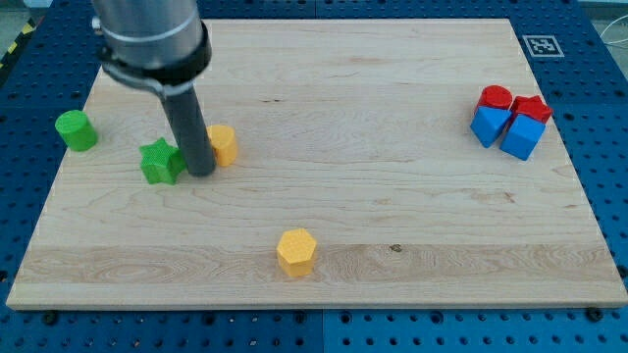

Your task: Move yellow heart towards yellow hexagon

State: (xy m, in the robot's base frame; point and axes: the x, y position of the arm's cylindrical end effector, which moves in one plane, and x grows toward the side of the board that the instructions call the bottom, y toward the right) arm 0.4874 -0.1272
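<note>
The yellow heart (225,143) lies on the wooden board (392,118) at the view's left, partly hidden behind the rod. The yellow hexagon (295,252) sits lower down, near the board's bottom edge, to the heart's lower right. My tip (201,173) rests on the board between the green star (160,162) and the yellow heart, touching or nearly touching the heart's left side.
A green cylinder (76,129) stands near the board's left edge. At the view's right is a tight cluster: a red cylinder (496,97), a red block (532,108) and two blue blocks (489,125) (522,136). A marker tag (542,44) sits at the top right corner.
</note>
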